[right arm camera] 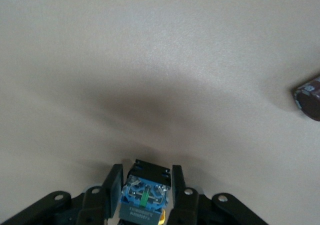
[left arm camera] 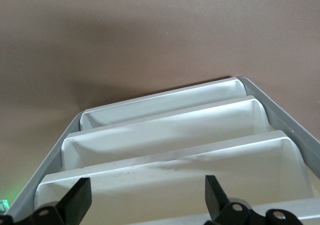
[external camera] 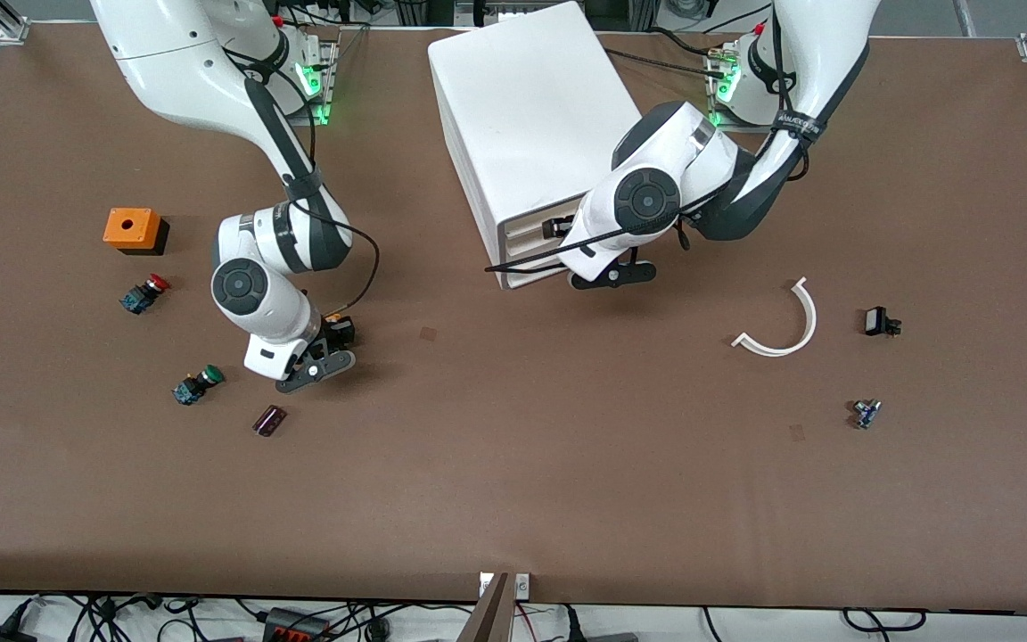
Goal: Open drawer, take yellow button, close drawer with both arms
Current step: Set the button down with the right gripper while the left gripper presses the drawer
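While the right gripper (right arm camera: 145, 171) hangs low over the table, off toward the right arm's end from the cabinet (external camera: 531, 107), its fingers (right arm camera: 114, 185) sit against both sides of the button (right arm camera: 144, 197). How firmly they press is hard to judge. If the grip is slack, the button could slip out, land on its round cap and roll toward the dark chip (external camera: 269, 420) lying close by.

The left gripper (external camera: 612, 275) is at the cabinet's front, level with the drawer (external camera: 531, 227), jaws spread wide and holding nothing. A push from there may go wrong in two ways. Landing off-centre, it could skew the drawer in its slot. Pushing too hard, it could slide the whole cabinet, which nothing holds down.

Counted: two arms, one cabinet with four drawers, three buttons. The red one (external camera: 144, 293) and the green one (external camera: 197, 384) lie toward the right arm's end from the cabinet, with one orange box (external camera: 132, 229). Toward the left arm's end lie one white curved strip (external camera: 785, 323), one black part (external camera: 880, 322) and one small connector (external camera: 866, 413).
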`<state>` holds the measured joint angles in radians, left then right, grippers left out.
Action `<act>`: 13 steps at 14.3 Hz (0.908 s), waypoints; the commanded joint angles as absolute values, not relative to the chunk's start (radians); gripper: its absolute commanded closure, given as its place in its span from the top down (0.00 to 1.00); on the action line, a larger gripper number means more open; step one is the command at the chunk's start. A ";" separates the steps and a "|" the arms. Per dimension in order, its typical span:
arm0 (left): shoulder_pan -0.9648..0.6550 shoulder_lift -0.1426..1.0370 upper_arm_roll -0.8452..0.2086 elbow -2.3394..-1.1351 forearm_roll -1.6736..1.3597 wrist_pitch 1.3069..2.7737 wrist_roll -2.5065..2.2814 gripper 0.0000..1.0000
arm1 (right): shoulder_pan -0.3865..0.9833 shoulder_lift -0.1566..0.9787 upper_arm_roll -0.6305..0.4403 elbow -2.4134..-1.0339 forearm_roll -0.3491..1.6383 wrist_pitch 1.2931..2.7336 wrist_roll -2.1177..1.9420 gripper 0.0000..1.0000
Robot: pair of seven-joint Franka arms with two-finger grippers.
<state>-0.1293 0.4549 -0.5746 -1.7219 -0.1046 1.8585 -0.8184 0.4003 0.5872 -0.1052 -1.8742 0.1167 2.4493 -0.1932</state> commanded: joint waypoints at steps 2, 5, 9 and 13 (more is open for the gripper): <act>-0.057 0.423 -0.580 -1.675 -0.106 1.836 -0.756 1.00 | 0.374 0.563 -0.101 -1.745 0.156 2.308 -0.154 1.00; 0.029 0.425 -0.580 -1.536 -0.001 1.744 -0.684 1.00 | 0.353 0.563 -0.103 -1.583 0.155 2.101 -0.100 1.00; 0.106 0.420 -0.578 -1.430 0.147 1.649 -0.531 1.00 | 0.350 0.528 -0.130 -1.534 0.152 2.051 -0.080 1.00; 0.169 0.379 -0.546 -1.335 0.195 1.526 -0.294 1.00 | 0.345 0.492 -0.199 -1.396 0.155 1.825 -0.057 1.00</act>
<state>0.1477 0.4203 -0.5684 -1.3737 0.1736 1.5782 -0.4290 0.3510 0.5139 -0.1668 -1.4740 0.1410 1.9491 -0.0742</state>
